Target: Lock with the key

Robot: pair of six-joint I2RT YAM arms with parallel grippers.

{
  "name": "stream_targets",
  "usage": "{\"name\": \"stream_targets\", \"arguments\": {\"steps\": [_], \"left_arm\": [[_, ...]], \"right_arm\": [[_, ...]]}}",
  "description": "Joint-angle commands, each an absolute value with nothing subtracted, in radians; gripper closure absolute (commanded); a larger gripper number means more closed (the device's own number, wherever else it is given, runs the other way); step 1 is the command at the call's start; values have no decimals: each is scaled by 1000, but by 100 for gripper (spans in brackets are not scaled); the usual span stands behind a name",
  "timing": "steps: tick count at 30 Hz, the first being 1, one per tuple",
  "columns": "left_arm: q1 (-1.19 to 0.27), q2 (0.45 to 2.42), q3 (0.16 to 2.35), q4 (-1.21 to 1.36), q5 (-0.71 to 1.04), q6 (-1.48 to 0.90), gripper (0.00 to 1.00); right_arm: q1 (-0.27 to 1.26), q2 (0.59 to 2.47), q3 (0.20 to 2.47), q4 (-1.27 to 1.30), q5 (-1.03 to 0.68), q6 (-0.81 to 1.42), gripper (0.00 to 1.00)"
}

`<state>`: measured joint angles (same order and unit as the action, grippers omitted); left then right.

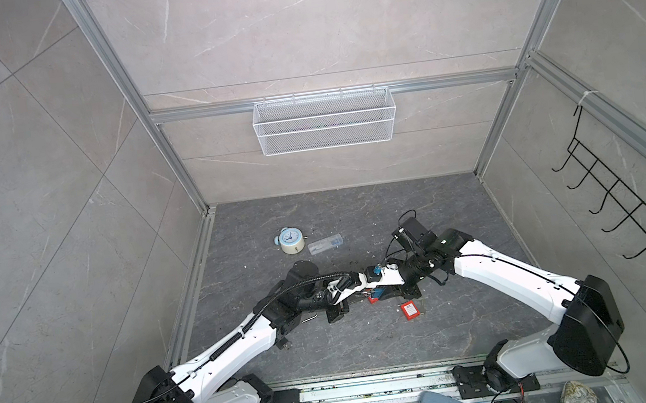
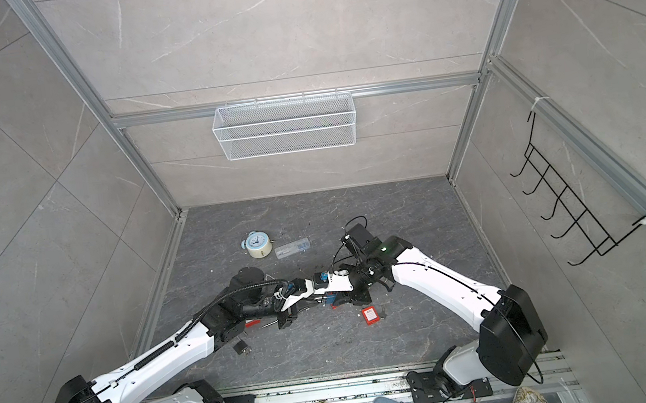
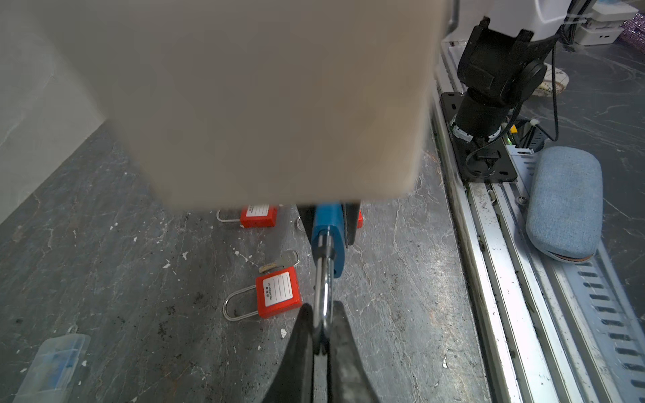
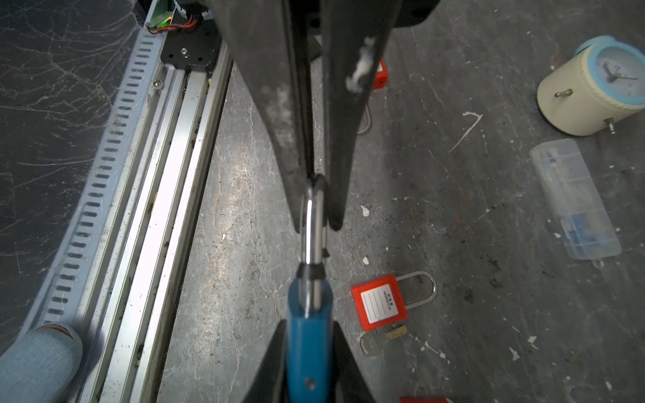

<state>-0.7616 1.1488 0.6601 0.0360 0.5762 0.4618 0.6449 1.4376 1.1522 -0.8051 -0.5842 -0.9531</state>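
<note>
— Where's the lock?

— The blue padlock (image 3: 328, 240) is up off the surface (image 3: 384, 279), held between the two arms. The right pincer (image 4: 309, 328) clamps its plastic body. The left pincer (image 3: 321, 310) is pinched tight on the bend of its steel shackle (image 3: 323, 289).

— Is it latched?

— It's seen edge-on, so I can't tell.

— And the key (image 3: 281, 261)?

— Small, lying flat and loose on the surface. It's right against a red padlock (image 3: 277, 291), down below the blue one and off to one side.
</note>
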Motion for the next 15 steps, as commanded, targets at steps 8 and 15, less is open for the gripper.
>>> {"name": "stream_targets", "arguments": {"steps": [8,15], "left_arm": [[-868,1155,638,247,557,513,100],[-871,1190,612,336,574,413,100]], "right_arm": [[686,1511,1316,-774,-885,-927,96],[699,1455,1237,-551,-777,-836,98]]}}
